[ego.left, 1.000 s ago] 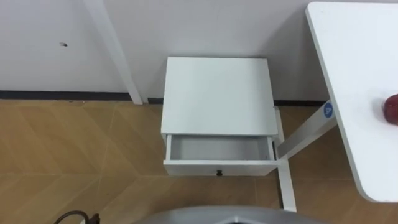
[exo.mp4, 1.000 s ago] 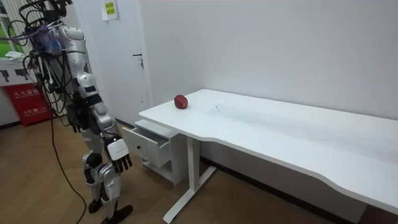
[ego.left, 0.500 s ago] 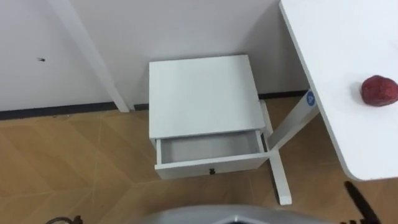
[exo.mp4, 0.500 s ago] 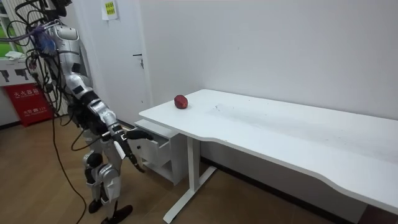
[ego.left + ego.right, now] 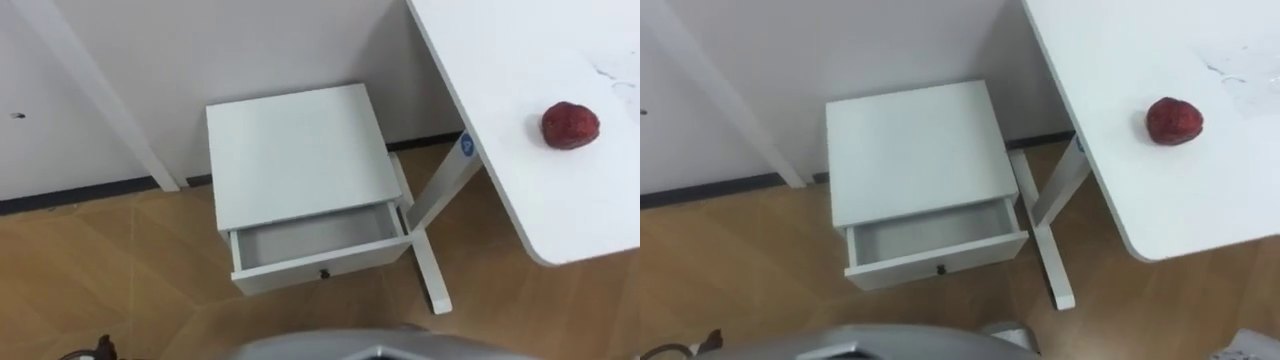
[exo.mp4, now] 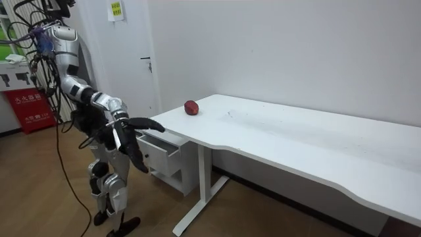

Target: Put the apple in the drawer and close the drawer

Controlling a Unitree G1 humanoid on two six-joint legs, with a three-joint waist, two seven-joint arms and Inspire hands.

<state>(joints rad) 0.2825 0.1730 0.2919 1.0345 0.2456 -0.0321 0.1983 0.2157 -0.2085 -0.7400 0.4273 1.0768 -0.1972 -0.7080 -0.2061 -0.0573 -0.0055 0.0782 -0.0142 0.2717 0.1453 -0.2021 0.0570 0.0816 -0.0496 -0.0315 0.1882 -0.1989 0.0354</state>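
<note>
A dark red apple (image 5: pixel 570 125) lies near the end of the white table (image 5: pixel 495 70), to my right. Below and to the left, a small white cabinet (image 5: pixel 290 150) stands against the wall with its top drawer (image 5: pixel 312 243) pulled open and nothing inside. In the room view I stand in front of the cabinet (image 6: pixel 164 150), with the apple (image 6: pixel 191 107) on the table corner beyond it. My right hand (image 6: pixel 133 131) is held out in front of me at waist height, fingers straight, holding nothing, well short of the apple.
The table's white leg and foot (image 5: pixel 430 255) stand right beside the cabinet's right side. A white door frame (image 5: pixel 95 95) runs along the wall to the left. Wooden floor lies in front of the drawer. A red box (image 6: pixel 29 105) stands at the room view's left.
My right arm has swung up from my side to reach forward. The head camera has turned right, so the apple now shows whole and the cabinet sits further left.
</note>
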